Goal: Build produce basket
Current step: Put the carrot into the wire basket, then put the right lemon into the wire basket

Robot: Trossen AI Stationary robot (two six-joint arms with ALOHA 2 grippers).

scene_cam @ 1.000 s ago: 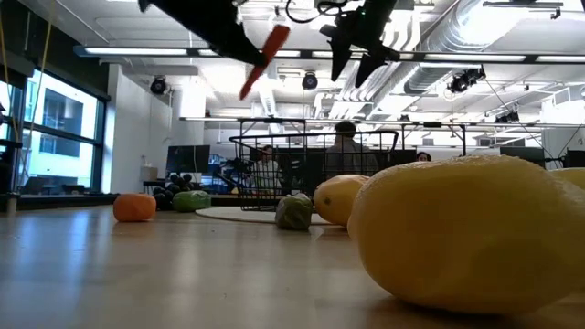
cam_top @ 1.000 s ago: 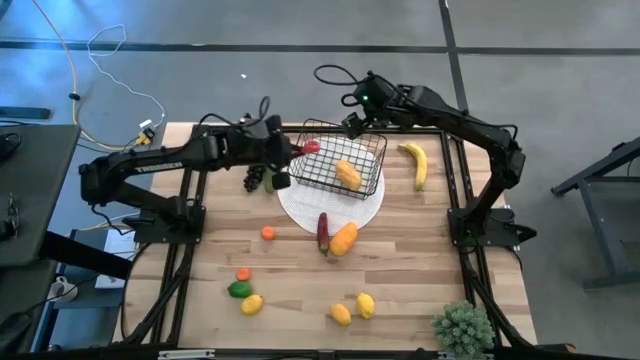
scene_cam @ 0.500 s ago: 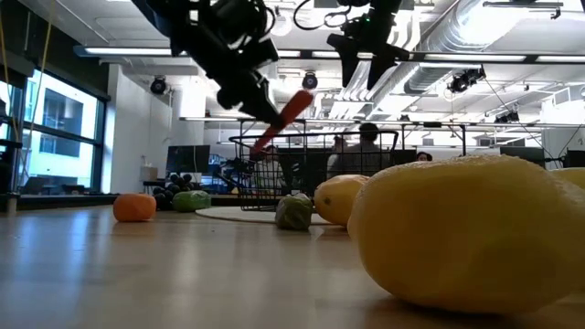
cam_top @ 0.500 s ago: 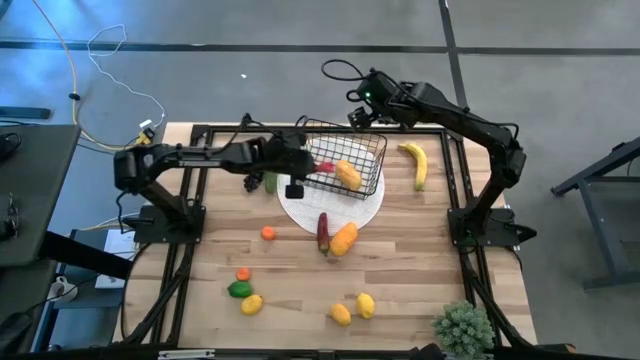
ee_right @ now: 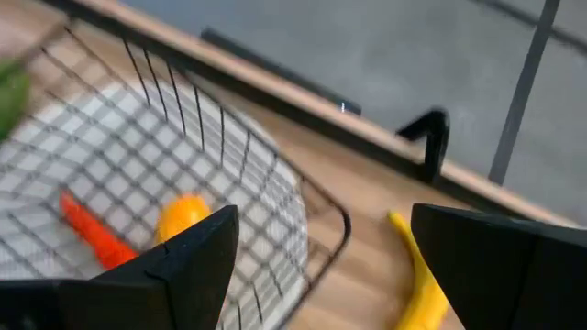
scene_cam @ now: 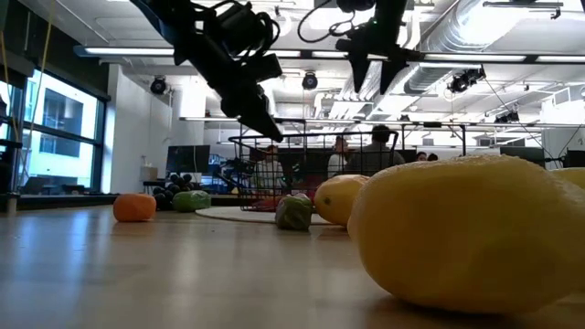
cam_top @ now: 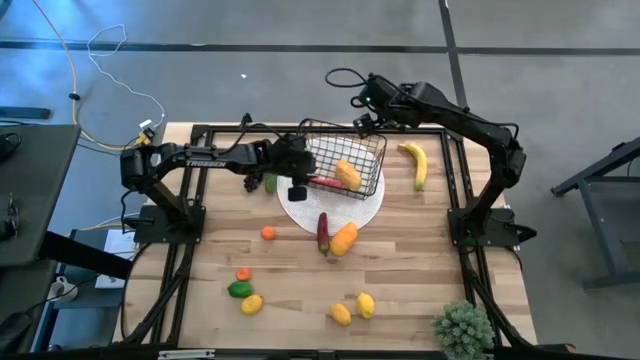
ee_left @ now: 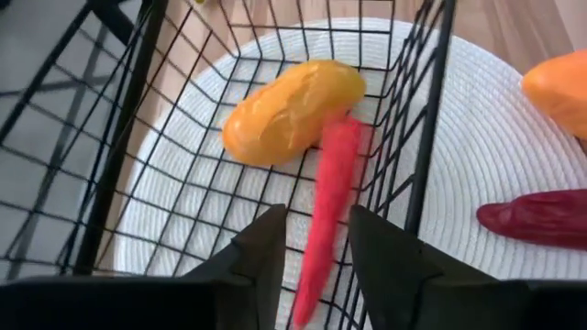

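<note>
The left gripper [ee_left: 312, 243], fingers apart, hangs over the basket [cam_top: 345, 165] with the red carrot [ee_left: 328, 206] lying lengthwise between them, released.

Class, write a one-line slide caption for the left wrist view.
Left hand open over the wire basket, the red carrot-like piece lying inside against a yellow-orange piece.

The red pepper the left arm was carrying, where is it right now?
The red pepper lies inside the basket, beside the orange-yellow piece, on the basket's left-arm side in the high view. The left gripper hangs open just above it.
</note>
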